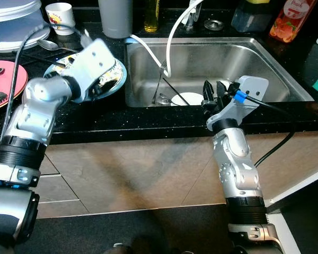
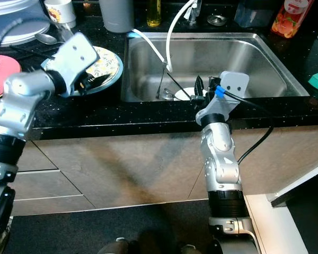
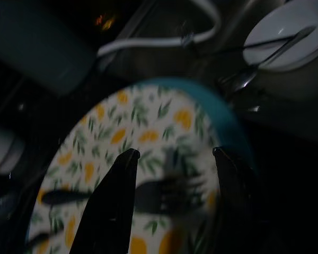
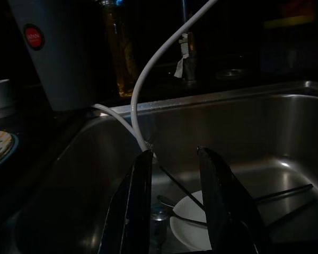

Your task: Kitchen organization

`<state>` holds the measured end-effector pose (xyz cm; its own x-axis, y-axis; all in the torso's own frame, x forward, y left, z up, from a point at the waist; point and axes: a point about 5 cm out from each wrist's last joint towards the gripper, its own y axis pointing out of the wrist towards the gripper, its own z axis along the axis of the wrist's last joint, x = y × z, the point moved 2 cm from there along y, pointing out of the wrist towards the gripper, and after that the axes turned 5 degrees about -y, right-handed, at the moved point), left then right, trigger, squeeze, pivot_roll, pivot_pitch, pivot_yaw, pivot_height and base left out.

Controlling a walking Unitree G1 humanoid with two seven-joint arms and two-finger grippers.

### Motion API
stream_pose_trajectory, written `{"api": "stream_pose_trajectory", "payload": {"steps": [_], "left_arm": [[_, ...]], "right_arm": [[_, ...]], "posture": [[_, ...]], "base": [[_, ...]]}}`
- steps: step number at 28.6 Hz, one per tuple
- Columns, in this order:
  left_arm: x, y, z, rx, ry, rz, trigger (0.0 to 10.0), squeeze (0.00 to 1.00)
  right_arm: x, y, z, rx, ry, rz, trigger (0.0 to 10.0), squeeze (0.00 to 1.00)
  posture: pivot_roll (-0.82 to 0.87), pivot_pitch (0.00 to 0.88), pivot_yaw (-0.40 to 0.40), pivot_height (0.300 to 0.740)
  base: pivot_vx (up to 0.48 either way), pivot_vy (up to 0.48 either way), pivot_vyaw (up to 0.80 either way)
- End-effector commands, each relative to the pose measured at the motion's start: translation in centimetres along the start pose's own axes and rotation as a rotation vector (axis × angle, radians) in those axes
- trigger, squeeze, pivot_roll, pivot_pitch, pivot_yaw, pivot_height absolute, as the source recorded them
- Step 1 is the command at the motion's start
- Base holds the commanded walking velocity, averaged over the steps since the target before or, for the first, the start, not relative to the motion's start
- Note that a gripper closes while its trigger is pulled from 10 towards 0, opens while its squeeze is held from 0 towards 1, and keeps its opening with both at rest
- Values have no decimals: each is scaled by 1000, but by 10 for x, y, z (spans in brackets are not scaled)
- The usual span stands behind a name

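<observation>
A teal-rimmed plate with a lemon pattern lies on the black counter left of the sink, and a dark fork rests on it. My left gripper hovers open just above that fork. In the steel sink sit a small white dish and some cutlery. At the sink's front edge my right gripper is held open over the basin with nothing between its fingers.
A white hose droops into the sink. A grey tumbler, an oil bottle and a mug stand at the back. A red plate with cutlery lies far left, and an orange bottle far right.
</observation>
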<state>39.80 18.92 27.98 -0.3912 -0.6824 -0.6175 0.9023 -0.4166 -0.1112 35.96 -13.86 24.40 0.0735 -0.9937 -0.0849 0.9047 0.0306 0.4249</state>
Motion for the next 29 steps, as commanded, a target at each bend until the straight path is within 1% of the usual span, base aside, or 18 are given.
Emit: {"api": "stream_pose_trajectory", "payload": {"steps": [1,6,7,8,9,10,12,14,18,20,21,23,24,25,26,27,28,29], "left_arm": [[-2,-2,-11,-61,28,37,10000,0],[-5,-1,-19,-95,52,91,10000,0],[-6,0,-21,-103,46,113,7961,0],[-7,1,-24,-111,40,126,2235,0],[-7,1,-24,-111,40,126,2235,0],[-7,2,-27,-121,18,126,0,0],[-3,3,-32,-131,-31,113,0,0],[-3,3,-33,-129,-48,117,0,0],[-6,2,-29,-111,-41,130,0,0],[-11,2,-18,-60,-6,161,0,0],[-11,2,-18,-60,-6,161,0,0],[-16,1,0,18,69,212,0,0],[-16,1,0,18,69,212,0,0],[-21,1,13,72,131,259,0,0],[-21,1,13,72,131,259,0,0],[-25,-1,30,143,191,322,4039,0],[-28,-3,47,221,245,380,10000,0],[-29,-6,63,297,271,422,10000,0]], "right_arm": [[-2,1,1,1,9,6,10000,0],[-1,1,2,3,6,3,10000,0],[0,1,2,4,6,2,10000,0],[0,1,2,4,5,1,10000,0],[0,1,2,4,5,1,10000,0],[0,1,2,4,5,0,10000,0],[0,2,2,7,5,-1,10000,0],[1,2,3,8,4,-4,10000,0],[2,3,3,8,2,-5,10000,0],[3,4,3,9,1,-5,10000,0],[3,4,3,9,1,-5,10000,0],[3,4,4,11,2,-3,10000,0],[3,4,4,11,2,-3,10000,0],[2,5,4,12,2,-2,10000,0],[2,5,4,12,2,-2,10000,0],[2,5,4,13,3,-1,10000,0],[2,5,4,14,3,0,10000,0],[1,5,4,15,3,0,10000,0]], "posture": [[247,171,-16,740],[245,170,-15,740],[245,170,-15,740],[244,169,-14,740],[244,169,-14,740],[244,169,-14,740],[242,168,-12,740],[241,167,-15,740],[242,165,-18,740],[242,163,-19,740],[242,163,-19,740],[244,161,-22,740],[244,161,-22,740],[244,160,-22,740],[244,160,-22,740],[243,159,-23,740],[243,159,-23,740],[243,159,-23,740]], "base": [[0,0,0],[0,0,0],[0,0,0],[0,0,0],[0,0,0],[0,0,0],[0,0,0],[0,0,0],[0,0,0],[0,0,0],[0,0,0],[0,0,0],[0,0,0],[0,0,0],[0,0,0],[0,0,0],[0,0,0],[0,0,0]]}}
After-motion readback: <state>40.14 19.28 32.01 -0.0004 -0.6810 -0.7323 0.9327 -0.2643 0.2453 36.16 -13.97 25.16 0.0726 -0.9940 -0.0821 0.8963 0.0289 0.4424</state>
